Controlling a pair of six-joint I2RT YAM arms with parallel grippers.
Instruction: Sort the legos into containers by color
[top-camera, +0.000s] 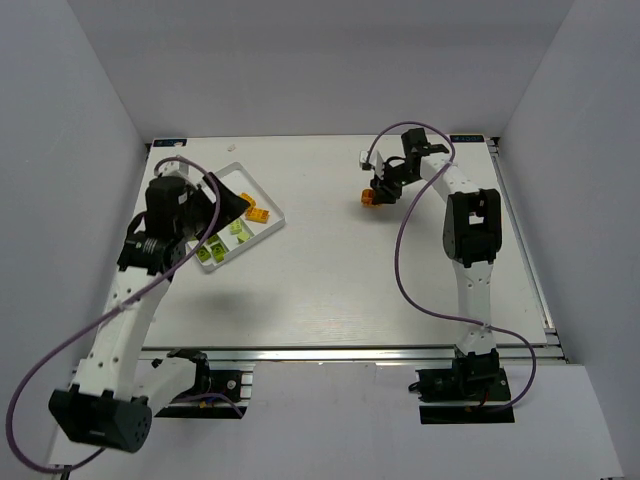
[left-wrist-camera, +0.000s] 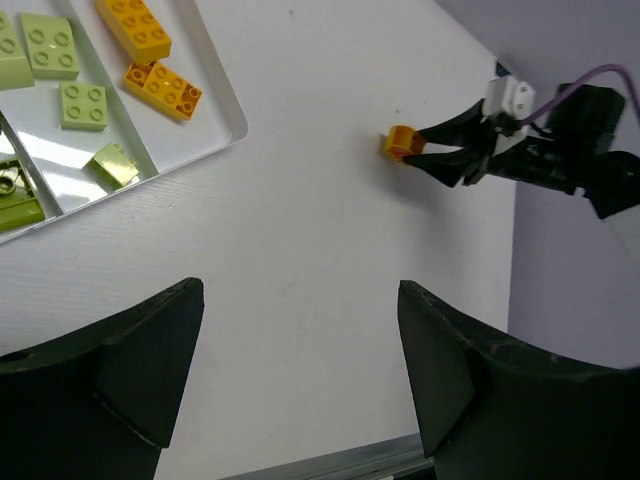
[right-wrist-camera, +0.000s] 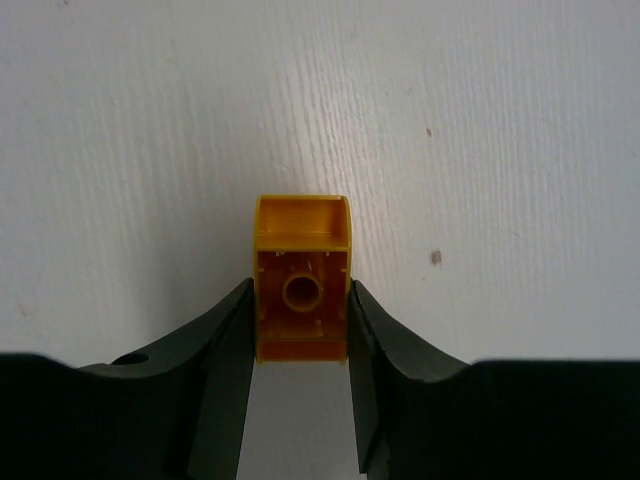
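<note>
- Progress looks late: the tray (left-wrist-camera: 220, 75) on the left side of the table (top-camera: 330, 280) already holds most of the bricks, grouped by color.
- Two orange bricks (left-wrist-camera: 163, 88) lie in the tray's end compartment, beside the divider.
- Several lime bricks (left-wrist-camera: 50, 45) lie in the next compartment, across a low divider.
- A darker green piece (left-wrist-camera: 12, 195) shows at the picture edge in a further compartment; little of it can be seen.
- One orange brick (right-wrist-camera: 302, 290) is outside the tray, well apart from it a little right of the middle of the table.
- The right gripper (left-wrist-camera: 425, 150) is clamped on that brick, one finger on each side, with the hollow underside facing the wrist camera. Whether the brick has left the table surface is unclear.
- The left gripper (left-wrist-camera: 300, 290) hangs near the tray with its fingers spread wide and nothing between them.
- No other loose bricks show on the table in the top view, though the left arm hides part of the tray.
- What seems left is to carry this brick across and drop it in with the other orange ones.
</note>
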